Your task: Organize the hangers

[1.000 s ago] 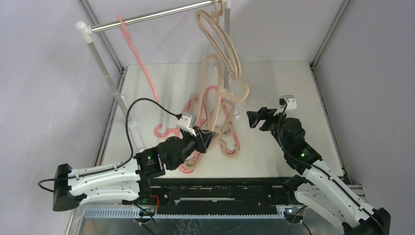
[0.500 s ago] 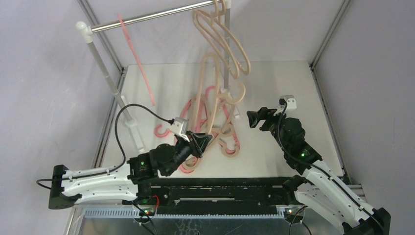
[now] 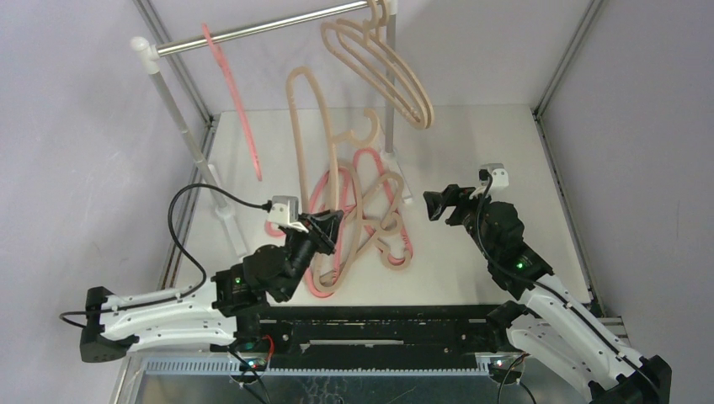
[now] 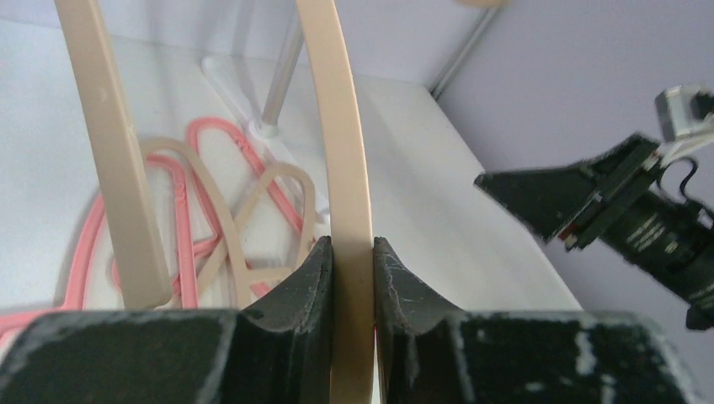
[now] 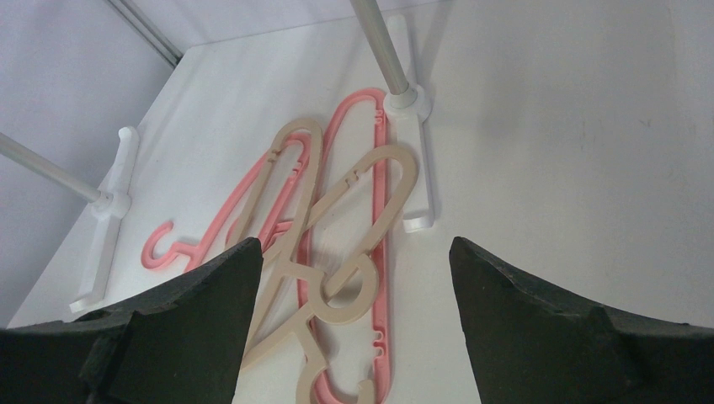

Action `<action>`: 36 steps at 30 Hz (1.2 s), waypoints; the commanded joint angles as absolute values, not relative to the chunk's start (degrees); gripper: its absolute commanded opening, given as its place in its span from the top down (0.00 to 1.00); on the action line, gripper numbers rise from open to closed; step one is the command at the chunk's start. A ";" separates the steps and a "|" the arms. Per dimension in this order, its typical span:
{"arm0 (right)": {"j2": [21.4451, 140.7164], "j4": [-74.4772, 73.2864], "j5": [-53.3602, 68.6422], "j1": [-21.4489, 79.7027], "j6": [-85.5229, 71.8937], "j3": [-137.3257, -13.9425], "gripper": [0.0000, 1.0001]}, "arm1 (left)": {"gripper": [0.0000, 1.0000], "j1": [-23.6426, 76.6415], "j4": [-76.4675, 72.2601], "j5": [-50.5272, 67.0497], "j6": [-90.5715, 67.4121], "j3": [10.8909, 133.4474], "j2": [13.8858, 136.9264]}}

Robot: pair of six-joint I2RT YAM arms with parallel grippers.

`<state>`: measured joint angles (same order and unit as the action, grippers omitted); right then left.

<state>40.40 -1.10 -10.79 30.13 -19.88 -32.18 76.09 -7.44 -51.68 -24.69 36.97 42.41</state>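
My left gripper (image 3: pixel 324 225) is shut on one bar of a beige hanger (image 3: pixel 305 109) and holds it raised, loop up and hook (image 3: pixel 364 128) pointing right. In the left wrist view the jaws (image 4: pixel 354 246) pinch that bar (image 4: pixel 341 126). A pile of pink and beige hangers (image 3: pixel 370 210) lies on the table beside it. Two beige hangers (image 3: pixel 383 63) hang at the right end of the silver rail (image 3: pixel 269 27), and a pink hanger (image 3: pixel 236 109) hangs near the left end. My right gripper (image 3: pixel 434 204) is open and empty, right of the pile (image 5: pixel 370 189).
The rail stands on two white posts, left (image 3: pixel 181 126) and right (image 3: pixel 389 101), with white feet on the table (image 5: pixel 417 168). Grey walls and metal frame bars (image 3: pixel 556 76) close in the white table (image 3: pixel 488 143).
My left gripper has drawn left and back, lifting the beige hanger out of the pile and swinging it upright to the left. The hung beige hangers have swung. The right arm has not moved.
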 commanded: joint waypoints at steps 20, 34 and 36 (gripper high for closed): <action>39.92 -0.73 -9.57 29.21 -19.90 -34.18 0.11 | 1.00 56.15 -25.98 -35.56 -24.47 58.19 61.93; 40.73 -1.05 -8.37 27.00 -19.52 -34.22 0.11 | 1.00 49.46 -32.96 -33.29 -30.03 63.94 71.30; 40.78 -1.13 -8.19 26.75 -19.45 -34.21 0.11 | 1.00 48.73 -33.34 -33.22 -30.46 65.07 72.87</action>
